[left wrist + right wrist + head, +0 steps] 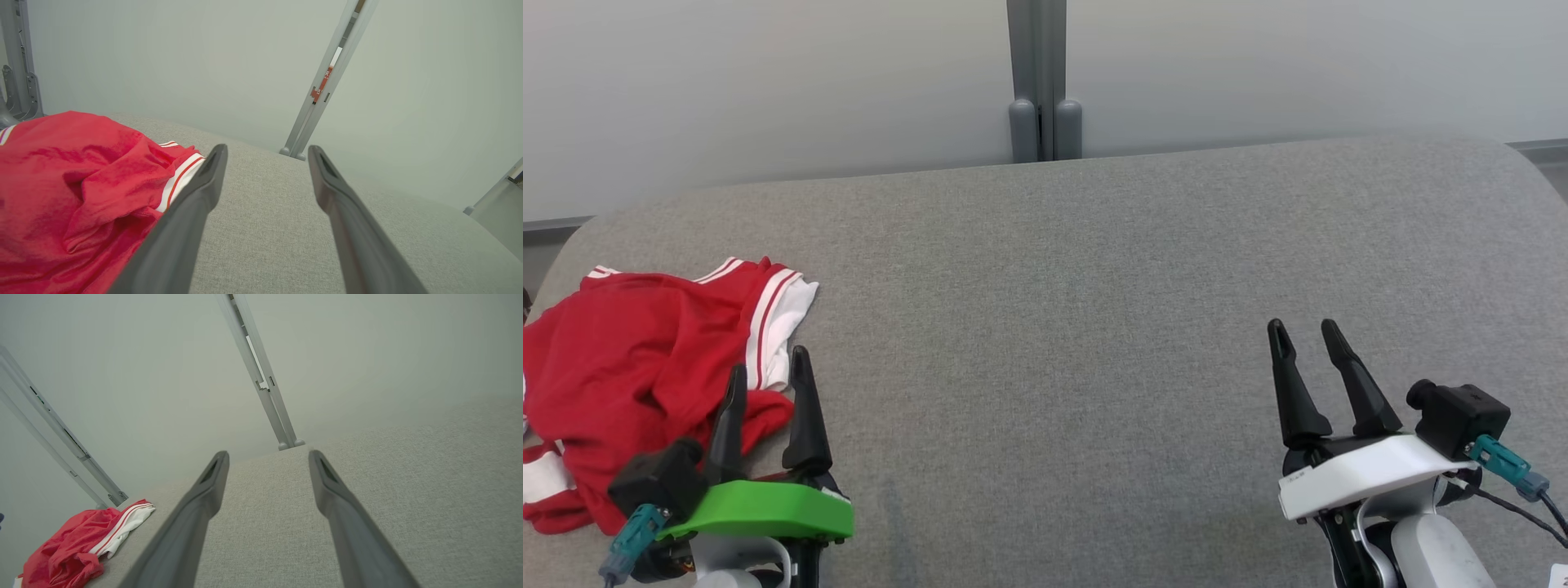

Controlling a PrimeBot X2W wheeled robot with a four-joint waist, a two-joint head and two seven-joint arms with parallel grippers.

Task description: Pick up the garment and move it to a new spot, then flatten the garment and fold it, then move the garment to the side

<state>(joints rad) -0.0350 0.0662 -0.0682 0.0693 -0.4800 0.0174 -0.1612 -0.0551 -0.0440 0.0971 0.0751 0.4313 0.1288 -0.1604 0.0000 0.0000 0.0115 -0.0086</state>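
Red garment point(645, 367) with white, red-striped trim: crumpled in a heap at 9 o'clock on the grey fabric-covered tabletop point(1054, 327), close to that edge, not yet lifted. Striped hem bunched at the heap's 2 o'clock side, another white patch peeking out at 7 o'clock. Left tool point(769, 362) at the heap's 4 o'clock corner, fingers spread and empty, one finger overlapping the red cloth in the head view; well above it, not touching. Right tool point(1303, 327) at 4 o'clock on the tabletop, likewise spread and empty, well apart from the garment, over bare fabric. Grey post point(1045, 82) beyond the far edge at 12 o'clock.

Step in hand, by judgement: the first pick-up. Swing the left tool toward 10 o'clock to straddle a raised fold with both fingers, not the flat hem. Press down far enough to catch cloth, yet avoid pinching the tabletop's own covering. Pinch near the top of the heap, to let the rest hang free and untangle on lifting. Lift straight up before carrying toward 3 o'clock, onto the wide bare stretch there, probably roomy enough for flattening. Keep the right tool low and ready to take a second corner. Likely trouble: catching one thin layer only and losing it, or dragging the heap off the 9 o'clock edge.
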